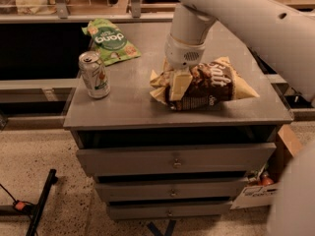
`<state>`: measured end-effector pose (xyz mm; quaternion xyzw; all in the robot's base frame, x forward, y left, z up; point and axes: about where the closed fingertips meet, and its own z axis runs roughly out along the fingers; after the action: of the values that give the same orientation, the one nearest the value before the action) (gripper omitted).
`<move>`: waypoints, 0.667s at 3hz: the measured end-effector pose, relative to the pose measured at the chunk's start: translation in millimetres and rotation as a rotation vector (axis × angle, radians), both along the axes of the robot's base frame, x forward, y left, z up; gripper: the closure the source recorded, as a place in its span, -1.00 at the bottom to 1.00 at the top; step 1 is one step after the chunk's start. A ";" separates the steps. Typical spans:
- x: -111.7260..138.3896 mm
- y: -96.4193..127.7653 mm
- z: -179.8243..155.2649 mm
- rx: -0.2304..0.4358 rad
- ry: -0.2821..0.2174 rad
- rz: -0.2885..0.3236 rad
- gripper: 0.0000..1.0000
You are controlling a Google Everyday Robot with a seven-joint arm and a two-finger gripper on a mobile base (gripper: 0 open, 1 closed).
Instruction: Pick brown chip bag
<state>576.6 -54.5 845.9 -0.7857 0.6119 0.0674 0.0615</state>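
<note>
The brown chip bag [211, 85], dark brown and crinkled with cream ends and white cursive lettering, is over the right half of the grey cabinet top [128, 107]. My gripper [176, 85] comes down from above and is shut on the bag's left end, with one cream finger [179, 84] pressed against the front of the bag. The bag hangs roughly level in the grip, slightly above the surface. The other finger is hidden behind the bag.
A soda can [94, 75] stands upright at the left of the top. A flat green bag [110, 41] lies at the back left. Drawers run below the top. A cardboard box [275, 176] sits on the floor at the right. A rail runs behind the cabinet.
</note>
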 end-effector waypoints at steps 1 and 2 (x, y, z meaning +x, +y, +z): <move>3.6 -2.6 1.2 0.003 0.001 0.000 1.00; 24.5 -17.6 11.6 0.033 -0.020 -0.004 1.00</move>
<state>601.1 -72.1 857.5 -0.7838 0.6118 0.0696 0.0806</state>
